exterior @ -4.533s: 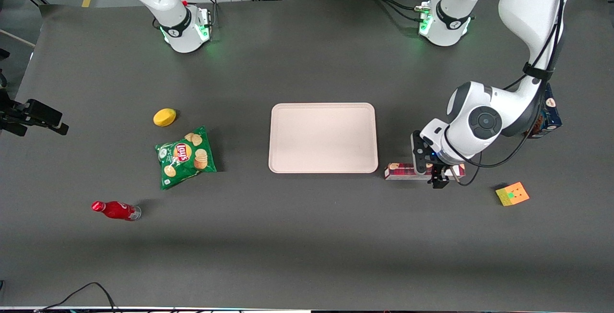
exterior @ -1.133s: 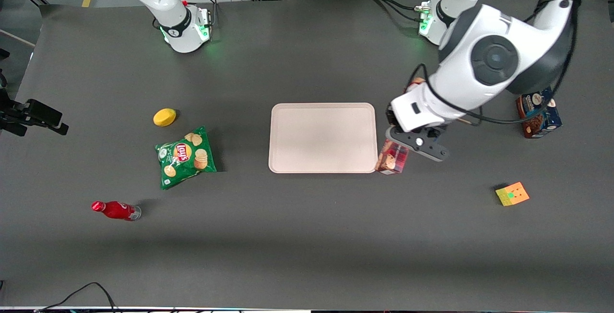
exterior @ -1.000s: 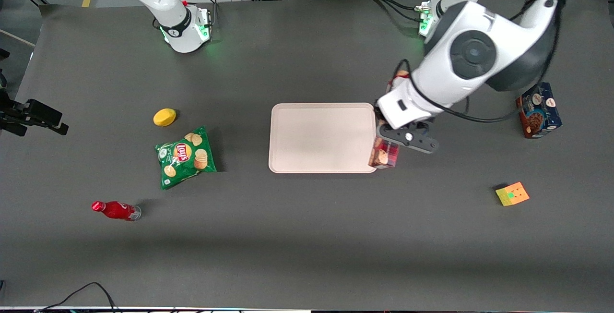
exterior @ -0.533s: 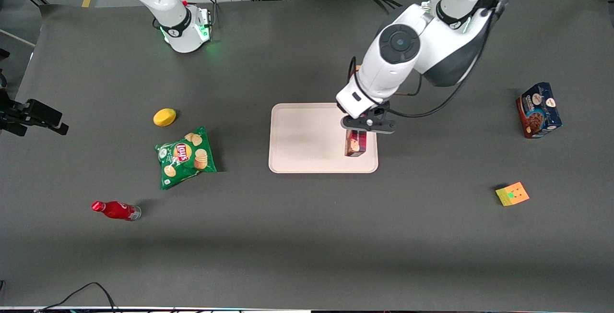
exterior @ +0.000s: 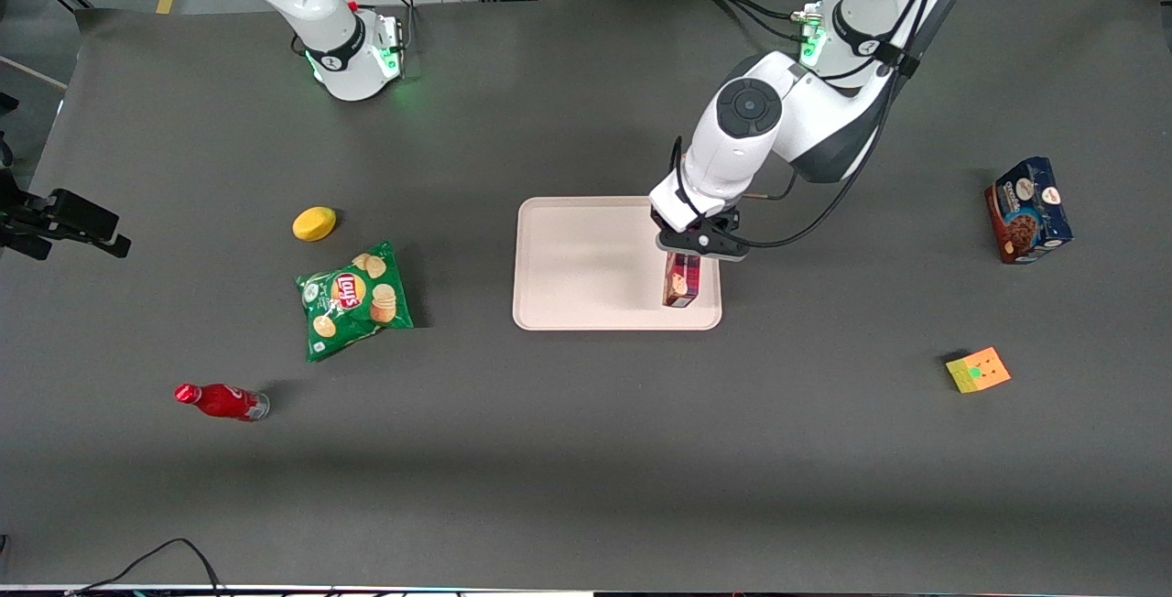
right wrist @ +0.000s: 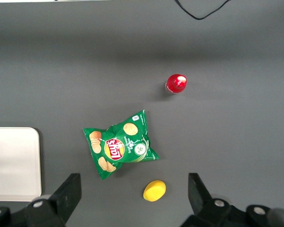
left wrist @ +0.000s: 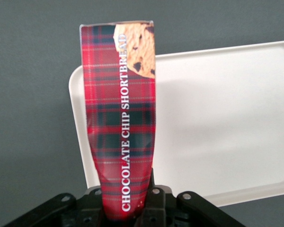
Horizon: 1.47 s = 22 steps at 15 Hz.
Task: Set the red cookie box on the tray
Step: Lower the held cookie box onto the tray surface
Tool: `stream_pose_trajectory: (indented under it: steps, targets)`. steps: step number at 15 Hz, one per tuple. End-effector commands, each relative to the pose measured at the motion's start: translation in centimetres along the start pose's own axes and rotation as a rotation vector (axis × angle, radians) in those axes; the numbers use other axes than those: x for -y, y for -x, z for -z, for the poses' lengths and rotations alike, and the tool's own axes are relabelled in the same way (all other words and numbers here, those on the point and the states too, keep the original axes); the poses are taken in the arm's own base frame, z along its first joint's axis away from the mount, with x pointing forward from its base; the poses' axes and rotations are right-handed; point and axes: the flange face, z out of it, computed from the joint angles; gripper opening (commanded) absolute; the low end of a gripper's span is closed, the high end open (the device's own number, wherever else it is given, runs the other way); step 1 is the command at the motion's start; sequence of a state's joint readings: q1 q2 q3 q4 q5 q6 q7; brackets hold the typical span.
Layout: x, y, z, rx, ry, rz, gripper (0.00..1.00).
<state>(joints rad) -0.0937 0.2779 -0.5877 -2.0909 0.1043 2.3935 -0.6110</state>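
The fingers [left wrist: 154, 201] of the left arm's gripper [exterior: 693, 249] are closed around the middle of the red cookie box [exterior: 681, 279], pinching the narrow carton between them. In the left wrist view the box [left wrist: 120, 118] runs straight out from the fingers, its plaid side with the words "CHOCOLATE CHIP SHORTBREAD" facing the camera and a cookie picture at the end away from the grip.

Directly below the fingers lies the tray [exterior: 586, 263]. The box is held roughly level over the edge strip of the tray that is toward the working arm's end of the tabletop [exterior: 586, 450], close to the tray corner nearer the front camera. The box does not touch the tray surface. In the wrist view the pale tray [left wrist: 217, 118] spreads out beside and under the box, with the box crossing its rounded rim.

Farther out from the fingers, toward the working arm's end of the tabletop, stands a dark-blue cookie box [exterior: 1027, 210], and a coloured puzzle cube [exterior: 978, 370] lies nearer the front camera than it. Well away from the fingers, toward the parked arm's end, lie a green chips bag [exterior: 354, 298], a yellow lemon [exterior: 314, 223] and a red bottle [exterior: 222, 401].
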Motion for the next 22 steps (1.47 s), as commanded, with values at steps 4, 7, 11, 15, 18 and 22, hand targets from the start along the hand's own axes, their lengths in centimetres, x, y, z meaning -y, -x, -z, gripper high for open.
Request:
stream_pose_trajectory:
  steps: [4,7,11,15,18,22]
  targets:
    - [0.6,1.0,-4.1,-0.044,-0.002,0.104,0.00]
    - [0.6,1.2,-6.1,-0.077,-0.039,0.137,0.00]
    - [0.4,1.4,-7.0,-0.071,-0.040,0.127,0.00]
    - [-0.2,2.1,-8.1,-0.077,-0.037,0.176,0.00]
    - [-0.7,2.6,-8.9,-0.101,-0.057,0.162,0.00]
    - [-0.6,2.7,-9.4,-0.101,-0.065,0.145,0.00]
